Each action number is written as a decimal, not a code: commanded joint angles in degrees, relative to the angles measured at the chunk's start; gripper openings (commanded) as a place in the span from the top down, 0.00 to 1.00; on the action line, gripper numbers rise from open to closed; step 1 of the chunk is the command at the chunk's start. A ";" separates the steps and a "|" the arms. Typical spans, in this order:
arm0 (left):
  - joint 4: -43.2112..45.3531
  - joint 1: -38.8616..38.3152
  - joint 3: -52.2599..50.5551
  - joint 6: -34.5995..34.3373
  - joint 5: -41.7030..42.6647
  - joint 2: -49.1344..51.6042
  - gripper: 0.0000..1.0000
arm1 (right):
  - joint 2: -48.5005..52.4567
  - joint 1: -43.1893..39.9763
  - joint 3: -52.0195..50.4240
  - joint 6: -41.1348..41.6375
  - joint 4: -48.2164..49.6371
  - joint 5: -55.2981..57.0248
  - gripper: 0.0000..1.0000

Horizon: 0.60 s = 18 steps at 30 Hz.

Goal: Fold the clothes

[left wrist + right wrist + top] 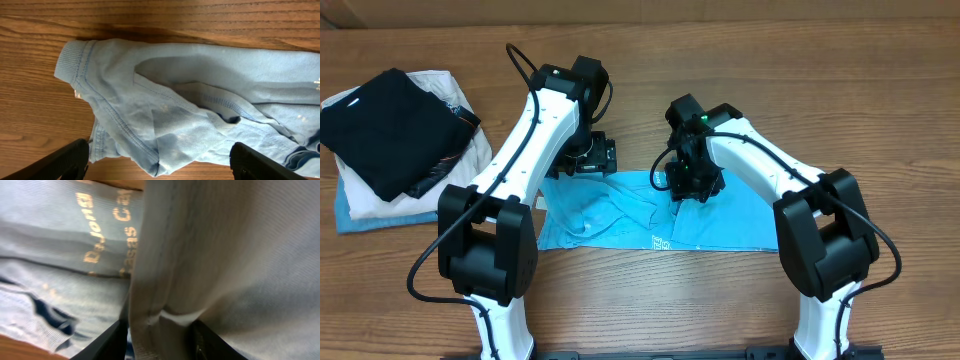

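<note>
t-shirt: the sky-blue t-shirt [620, 215] lies on the worktop [740, 70] between the two arms, as a long low band running left to right.
done, as judged: the body looks doubled over lengthwise already. its near edge is straight, and a bit of print [662, 242] shows on it.
not done: the left half is rumpled. in the left wrist view a ribbed hem [70, 59] sticks out to one side with loose creases behind it; whether it is sleeve or collar i cannot tell. the band is not yet a compact packet.
left claw: the left claw [592, 158] hangs over the far left corner of the shirt, jaws spread wide. its fingers [65, 160] stand well apart with nothing gripped.
right claw: the right claw [692, 185] is down on the far edge near the middle. in its own view a raised fold of blue cloth fills the narrow gap between its fingers [107, 340], but they are part open and do not yet grip it. gold lettering [100, 245] shows on the cloth below.
left to do, as judged: smooth or tuck the left end, then fold the band crosswise.
side pile: a black garment [385, 130] sits on a cream garment [435, 82] at the far left, well apart from the shirt, both looking folded.
progress: roughly midway.
</note>
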 commanded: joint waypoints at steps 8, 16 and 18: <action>0.17 0.31 0.81 1.09 -0.57 0.50 0.07 | 1.25 0.26 0.04 0.57 0.46 -3.17 0.55; 0.17 0.28 0.81 1.09 -0.57 0.50 0.08 | 1.38 0.26 -0.02 0.61 2.05 -3.34 0.55; 0.20 0.31 0.81 1.09 -0.57 0.50 0.07 | 1.40 0.26 -0.02 0.63 2.10 -3.17 0.55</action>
